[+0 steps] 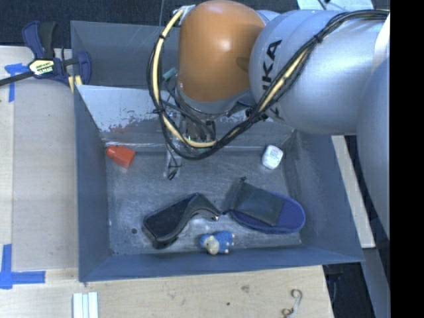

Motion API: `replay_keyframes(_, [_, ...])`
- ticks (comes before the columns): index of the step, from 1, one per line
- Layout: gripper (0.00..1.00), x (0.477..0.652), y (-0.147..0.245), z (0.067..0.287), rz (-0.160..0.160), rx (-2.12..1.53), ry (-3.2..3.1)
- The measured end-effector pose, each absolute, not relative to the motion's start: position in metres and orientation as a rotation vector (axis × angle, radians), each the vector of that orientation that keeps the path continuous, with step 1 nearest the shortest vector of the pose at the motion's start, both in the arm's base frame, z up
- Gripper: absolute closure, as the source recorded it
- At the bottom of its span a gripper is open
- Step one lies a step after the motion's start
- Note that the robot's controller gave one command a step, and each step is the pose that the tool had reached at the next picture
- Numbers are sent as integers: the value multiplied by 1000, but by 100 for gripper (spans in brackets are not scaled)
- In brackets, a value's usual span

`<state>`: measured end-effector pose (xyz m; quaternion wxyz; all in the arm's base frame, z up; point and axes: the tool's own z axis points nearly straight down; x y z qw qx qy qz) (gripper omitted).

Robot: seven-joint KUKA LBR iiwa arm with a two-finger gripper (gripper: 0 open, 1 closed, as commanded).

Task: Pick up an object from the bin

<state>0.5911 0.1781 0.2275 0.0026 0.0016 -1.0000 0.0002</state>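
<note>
Bin: orange block, white cap, blue pouch, black case, small toy.
Gripper: over floor near block; open or closed, I cannot tell.

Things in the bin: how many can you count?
5: orange block at the left, small white piece at the right, dark curved pouch in front, blue-and-black pad beside it, little blue toy by the front wall. The arm may hide more.

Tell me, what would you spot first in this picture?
The big silver arm with its round orange cover looms over the back of the grey bin. Nearer the front lies a blue slipper, on the right, and a small orange block sits at the back left.
</note>
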Motion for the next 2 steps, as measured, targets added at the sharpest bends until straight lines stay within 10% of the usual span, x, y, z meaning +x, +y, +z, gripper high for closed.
replay_keyframes(1, [0,624,206,65,2,-131,-3136])
replay_keyframes(2, [0,617,247,102,-5,324,-3132])
